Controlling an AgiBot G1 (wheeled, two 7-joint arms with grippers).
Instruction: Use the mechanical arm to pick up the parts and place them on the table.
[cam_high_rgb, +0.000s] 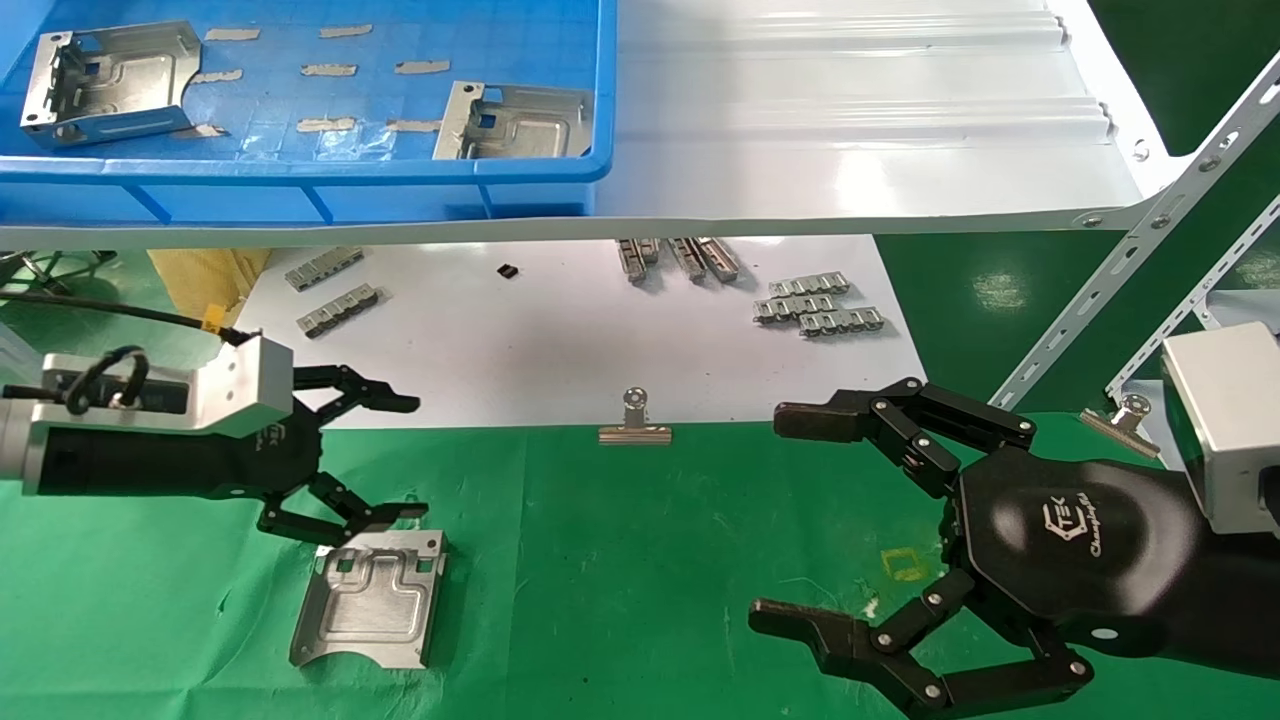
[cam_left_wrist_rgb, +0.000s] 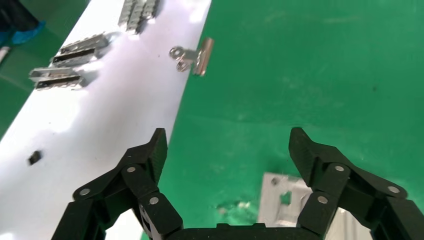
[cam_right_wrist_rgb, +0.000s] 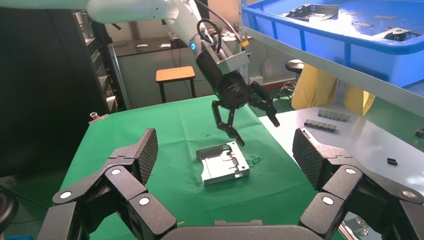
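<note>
Left gripper (cam_high_rgb: 385, 455) spread wide at frame left, part (cam_high_rgb: 370, 598) lying flat just below its lower finger.

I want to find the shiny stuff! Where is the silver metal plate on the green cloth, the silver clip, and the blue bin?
Shiny silver stamped metal plate (cam_high_rgb: 370, 598): head view, its embossed middle.
Silver binder clip (cam_high_rgb: 635, 430): head view, its flat body.
Blue plastic bin (cam_high_rgb: 300, 168): head view, its front rim.

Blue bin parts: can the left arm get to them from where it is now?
Probably yes. The left end effector is open and empty, beside the part lying on the green table. Two parts sit in the open-topped blue bin up on the white shelf; nothing covers them.
</note>
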